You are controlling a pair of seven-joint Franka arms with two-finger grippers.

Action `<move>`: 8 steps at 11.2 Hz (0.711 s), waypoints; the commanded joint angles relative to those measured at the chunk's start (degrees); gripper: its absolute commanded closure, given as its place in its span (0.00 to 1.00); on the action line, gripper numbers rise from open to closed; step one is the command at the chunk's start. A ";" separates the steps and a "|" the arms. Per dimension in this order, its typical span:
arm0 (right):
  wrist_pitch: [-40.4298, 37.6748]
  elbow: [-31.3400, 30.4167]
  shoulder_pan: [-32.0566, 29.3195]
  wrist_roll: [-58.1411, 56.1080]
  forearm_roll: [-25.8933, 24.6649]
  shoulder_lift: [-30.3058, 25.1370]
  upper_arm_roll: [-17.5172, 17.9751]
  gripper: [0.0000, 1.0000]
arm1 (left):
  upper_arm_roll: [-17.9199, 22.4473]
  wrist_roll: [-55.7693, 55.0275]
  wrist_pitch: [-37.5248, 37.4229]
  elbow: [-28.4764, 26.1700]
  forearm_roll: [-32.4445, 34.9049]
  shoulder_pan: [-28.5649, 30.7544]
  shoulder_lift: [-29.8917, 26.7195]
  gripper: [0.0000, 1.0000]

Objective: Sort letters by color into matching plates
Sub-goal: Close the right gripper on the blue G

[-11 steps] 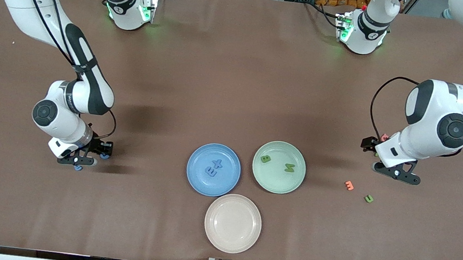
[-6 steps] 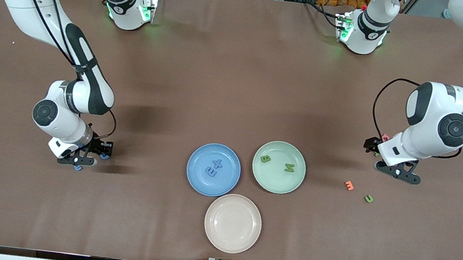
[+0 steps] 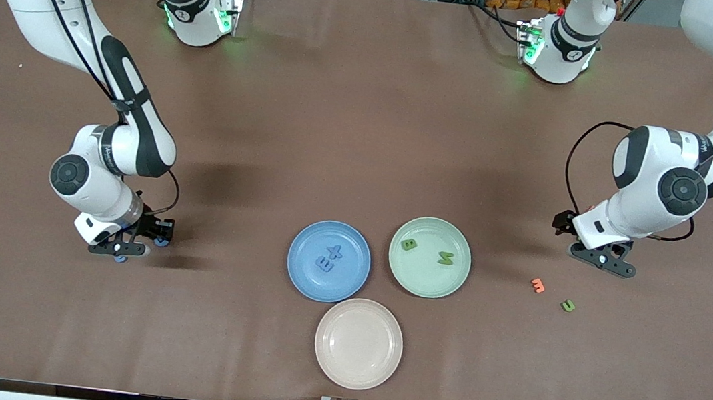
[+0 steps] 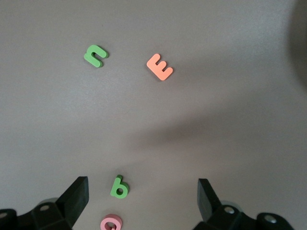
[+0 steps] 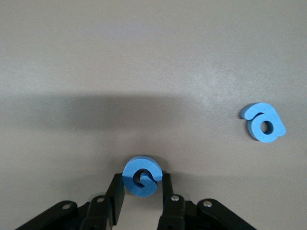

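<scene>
My right gripper (image 5: 140,184) is shut on a round blue letter (image 5: 140,176) low at the table near the right arm's end; it also shows in the front view (image 3: 120,259). A second blue letter (image 5: 263,122) lies beside it. My left gripper (image 4: 141,201) is open over a green letter b (image 4: 119,187), near the left arm's end (image 3: 599,260). Another green letter (image 3: 567,305) lies nearer the camera. The blue plate (image 3: 347,284) holds two blue letters (image 3: 327,258). The mint green plate (image 3: 427,283) holds two green letters (image 3: 445,258).
A cream-beige plate (image 3: 359,343) lies nearer the camera than the two coloured plates. An orange letter (image 3: 537,285) lies beside the loose green one. A pink letter (image 4: 111,223) lies next to the green b, between the left gripper's fingers.
My left gripper has shifted a little toward the plates and away from the camera, still open. The right arm has not moved.
</scene>
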 commanded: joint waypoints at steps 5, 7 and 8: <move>-2.76 6.57 10.10 20.31 -0.17 -0.21 0.69 0.83 | 0.31 1.71 6.17 -4.80 -1.48 -0.23 -0.38 0.00; -2.59 8.68 14.32 24.63 0.18 0.75 0.78 0.83 | 0.48 1.79 6.17 -4.80 -0.96 -0.23 -0.20 0.00; -2.67 10.70 15.65 25.78 1.31 1.37 0.78 0.83 | 0.57 2.92 6.61 -4.80 -0.95 -0.15 -0.11 0.00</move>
